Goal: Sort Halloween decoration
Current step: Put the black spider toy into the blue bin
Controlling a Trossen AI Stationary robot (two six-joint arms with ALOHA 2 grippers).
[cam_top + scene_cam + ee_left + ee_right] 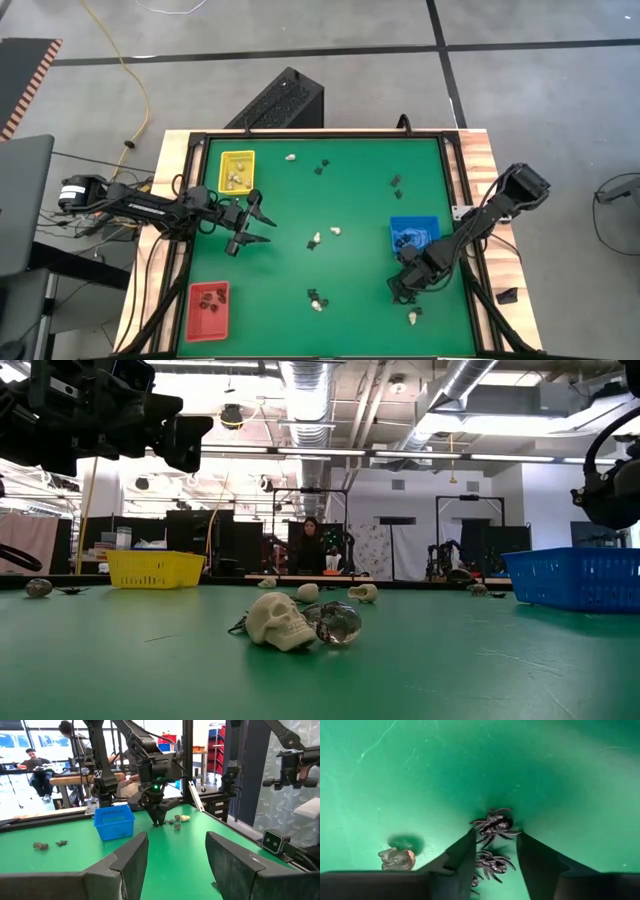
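Observation:
Tiny cream skulls (335, 231) and black trinkets (322, 167) lie scattered on the green mat. My right gripper (400, 290) points down at the mat, near the blue tray (413, 232). In the right wrist view it (496, 834) is open. One black spider (491, 862) lies on the mat between its fingers, and a second spider (495, 825) lies just past the fingertips. My left gripper (258, 222) hovers open and level over the left half of the mat, with nothing between its fingers (131, 860).
A yellow tray (237, 170) stands at the far left and a red tray (208, 308) at the near left, both holding trinkets. A greyish trinket (396, 859) lies beside the right gripper. A cream skull (280, 622) and a clear piece (340, 625) lie near the front edge.

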